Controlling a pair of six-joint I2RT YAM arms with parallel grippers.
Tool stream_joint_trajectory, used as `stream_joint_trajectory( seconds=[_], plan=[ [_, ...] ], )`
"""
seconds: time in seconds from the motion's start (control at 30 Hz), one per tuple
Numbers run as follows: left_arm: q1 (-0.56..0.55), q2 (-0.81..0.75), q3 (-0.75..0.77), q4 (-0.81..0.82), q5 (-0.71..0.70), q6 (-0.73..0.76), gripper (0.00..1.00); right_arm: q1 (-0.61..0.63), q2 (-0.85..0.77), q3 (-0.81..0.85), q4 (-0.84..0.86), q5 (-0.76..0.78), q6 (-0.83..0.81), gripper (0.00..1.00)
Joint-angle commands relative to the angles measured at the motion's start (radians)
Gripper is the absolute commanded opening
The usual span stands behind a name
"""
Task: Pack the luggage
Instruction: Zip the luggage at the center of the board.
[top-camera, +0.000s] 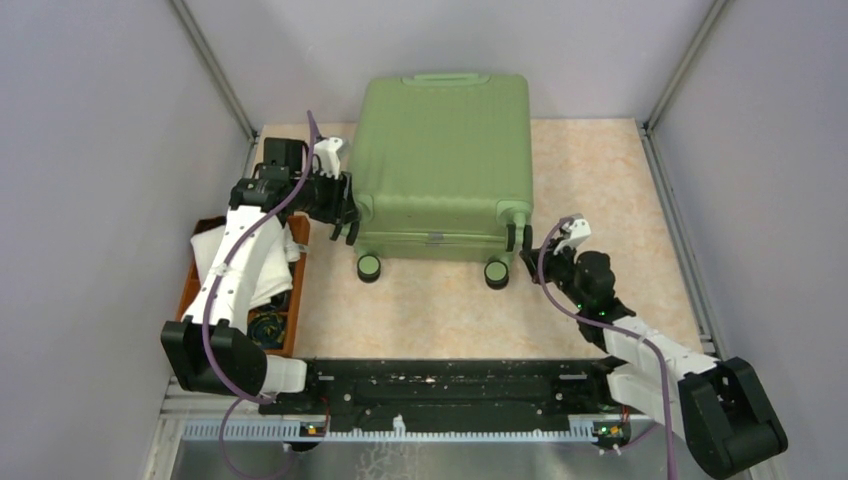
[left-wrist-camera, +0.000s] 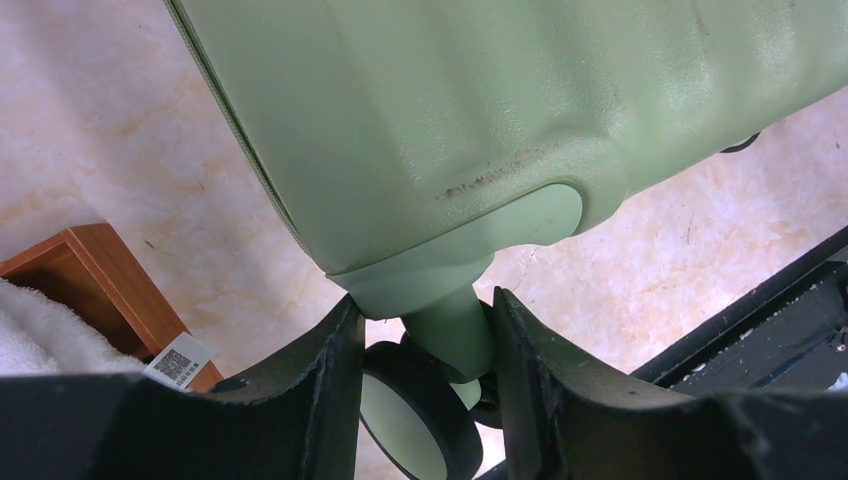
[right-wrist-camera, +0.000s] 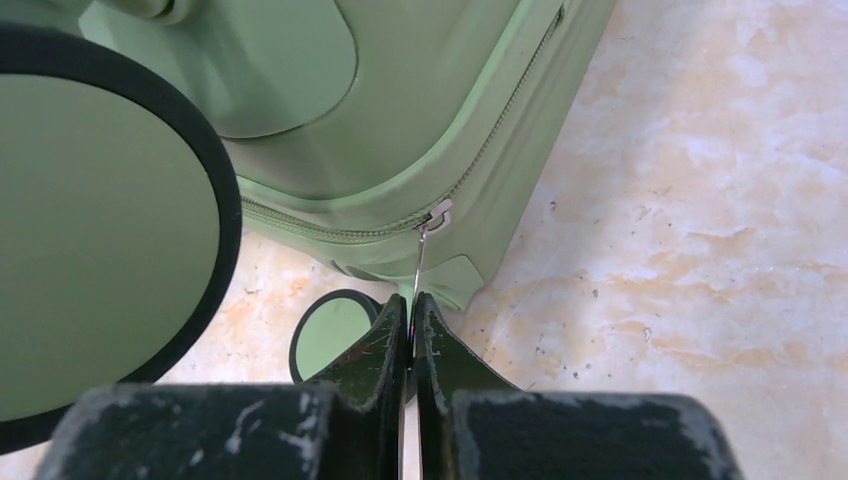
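**Luggage closed and flat; right jaws on zipper pull, left jaws around a wheel stem**

Luggage (top-camera: 440, 165): light-green hard shell, ribbed, closed, lying flat on the surface (top-camera: 610, 180), towards the far middle. Handle (top-camera: 445, 78) at the far edge, wheels at the near edge. Two black-rimmed wheels (top-camera: 369, 267) (top-camera: 496, 273) resting low on the near side, one per corner.

Zipper (right-wrist-camera: 340, 232): running along the seam between the two shell halves. Slider parked at the near-right corner, thin metal zipper pull (right-wrist-camera: 420, 265) hanging from it.

Right gripper (top-camera: 520, 245) (right-wrist-camera: 410, 305): at the near-right corner, next to the wheel there. Jaws pressed together, pinching the zipper pull between the tips. Large wheel (right-wrist-camera: 100, 220) filling the left of the wrist view, a second wheel (right-wrist-camera: 330, 340) low behind the jaws.

Left gripper (top-camera: 345, 215) (left-wrist-camera: 428, 310): at the near-left corner, against the shell's side. Jaws spread, one each side of a green wheel stem (left-wrist-camera: 455, 335). Jaws stopped partway, most likely by the stem or wheel. Wheel (left-wrist-camera: 415, 420) just below, between the jaws.

Wooden tray (top-camera: 300, 245) (left-wrist-camera: 110, 280): left of the luggage, under the left arm. White cloth (top-camera: 225, 255) (left-wrist-camera: 40, 330) inside; dark coiled item (top-camera: 268, 325) at the near end, too small to identify. Small coded label (left-wrist-camera: 178, 362) on the tray's corner.

Black rail (top-camera: 450, 385): across the near edge, between the arm bases.
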Motion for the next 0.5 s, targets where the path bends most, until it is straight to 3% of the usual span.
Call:
stream_joint_trajectory(
  seconds=[0.0,0.23,0.47],
  plan=[
    [-0.03,-0.052,0.017,0.156,0.234,0.029,0.0,0.111,-0.038,0.002,0.049,0.014,0.003,0.0],
    [-0.03,-0.054,0.035,0.165,0.251,0.005,0.0,0.298,-0.017,-0.005,0.105,0.194,-0.02,0.0],
    [-0.03,-0.046,0.086,0.153,0.178,0.013,0.0,0.322,-0.056,-0.028,0.11,0.198,0.014,0.0]
  ],
)
